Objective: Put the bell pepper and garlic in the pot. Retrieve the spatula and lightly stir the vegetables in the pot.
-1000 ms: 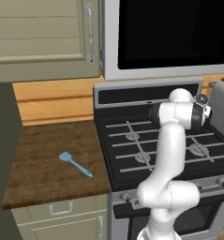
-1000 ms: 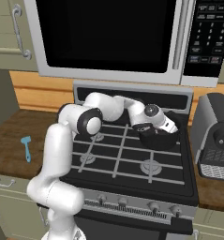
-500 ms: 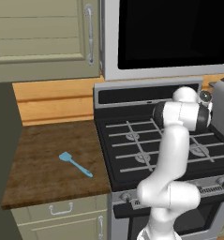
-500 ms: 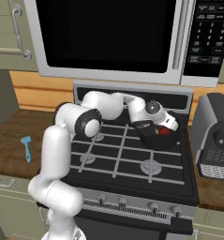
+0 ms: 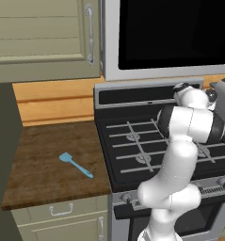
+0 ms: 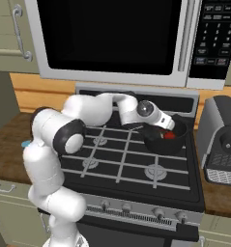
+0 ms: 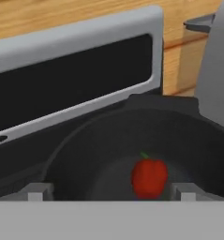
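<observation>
bell pepper (image 7: 149, 177) lies inside the black pot (image 6: 155, 144) on the far right burner, between the spread, empty fingertips (image 7: 37, 191) of the gripper (image 6: 171, 129) hovering over it. garlic not made out. spatula (image 5: 75, 164) lies well left on the wooden counter (image 5: 43, 160), handle pointing near-right; stove (image 5: 128, 155) between.

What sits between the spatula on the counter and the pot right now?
In the left base view, bare wooden counter and then the stove's black grates lie between the spatula and the pot; the arm's white body hides the far stretch.
</observation>
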Controlling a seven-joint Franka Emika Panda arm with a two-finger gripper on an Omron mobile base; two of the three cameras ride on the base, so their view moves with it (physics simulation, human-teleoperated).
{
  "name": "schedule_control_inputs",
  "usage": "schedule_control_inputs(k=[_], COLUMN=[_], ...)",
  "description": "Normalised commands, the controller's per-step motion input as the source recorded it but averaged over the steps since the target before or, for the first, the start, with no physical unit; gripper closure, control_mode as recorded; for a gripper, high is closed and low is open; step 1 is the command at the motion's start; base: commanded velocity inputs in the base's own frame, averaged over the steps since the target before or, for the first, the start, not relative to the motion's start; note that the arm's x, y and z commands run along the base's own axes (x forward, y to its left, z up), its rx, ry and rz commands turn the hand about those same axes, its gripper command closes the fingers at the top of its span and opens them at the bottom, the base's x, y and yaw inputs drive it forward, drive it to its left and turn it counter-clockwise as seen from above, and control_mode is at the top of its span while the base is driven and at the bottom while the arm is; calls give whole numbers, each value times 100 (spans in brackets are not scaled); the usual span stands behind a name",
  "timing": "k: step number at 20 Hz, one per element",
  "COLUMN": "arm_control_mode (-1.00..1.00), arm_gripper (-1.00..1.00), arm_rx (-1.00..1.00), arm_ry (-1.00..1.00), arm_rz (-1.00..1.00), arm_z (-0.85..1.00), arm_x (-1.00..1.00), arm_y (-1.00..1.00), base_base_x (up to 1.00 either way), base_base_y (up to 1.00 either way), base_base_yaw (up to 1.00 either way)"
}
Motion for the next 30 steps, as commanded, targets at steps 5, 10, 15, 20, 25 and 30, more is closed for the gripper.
schedule_control_inputs(k=[5, 10, 15, 20, 25, 30], arm_control_mode=[-100, -100, -100, -100, -100, -100], arm_gripper=[-100, -100, -100, -100, -100, -100], arm_rx=[0, 0, 0, 0, 0, 4], arm_ry=[-6, 0, 9, 18, 32, 39], arm_rz=[0, 0, 0, 0, 0, 5], arm_z=[84, 97, 100, 78, 20, -9], arm_x=[-92, -83, -75, -66, -35, -17], arm_y=[50, 63, 69, 70, 73, 71], base_base_x=[0, 0, 0, 0, 0, 0], base_base_y=[0, 0, 0, 0, 0, 0], base_base_yaw=[0, 0, 0, 0, 0, 0])
